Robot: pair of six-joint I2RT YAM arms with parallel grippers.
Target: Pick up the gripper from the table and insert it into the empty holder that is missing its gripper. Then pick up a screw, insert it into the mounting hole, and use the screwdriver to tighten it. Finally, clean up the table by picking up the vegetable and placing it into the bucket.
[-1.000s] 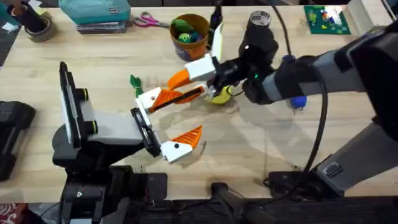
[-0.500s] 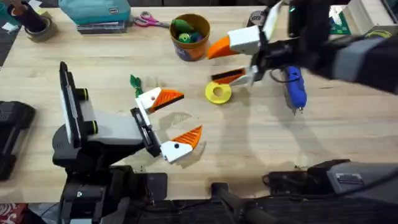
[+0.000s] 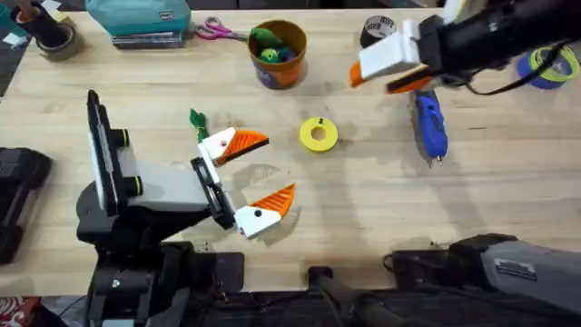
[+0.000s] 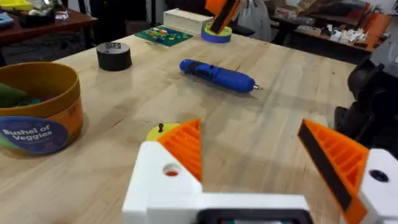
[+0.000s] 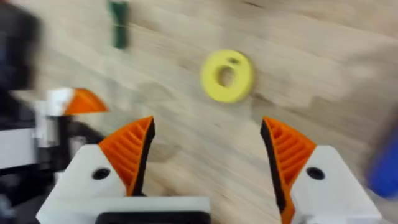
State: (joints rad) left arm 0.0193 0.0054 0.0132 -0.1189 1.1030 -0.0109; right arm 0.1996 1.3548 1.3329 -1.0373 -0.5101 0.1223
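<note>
My left gripper rests open on the table, nothing between its fingers. Its far white holder carries the orange ribbed gripper, and the mounting hole in it looks open. A tiny dark screw stands on a yellow disc. My right gripper hangs open and empty above the back of the table, near the blue screwdriver. The green vegetable lies just beyond the left gripper. The orange-brown bucket stands at the back.
A black tape roll and a blue tape roll sit at the back right. Scissors and a teal box lie at the back left. Bare wood stretches between the disc and the front edge.
My right gripper has drawn away from the left gripper's far finger, rising and swinging back to the right past the yellow disc. The orange tip stayed in the finger. The left arm is still.
</note>
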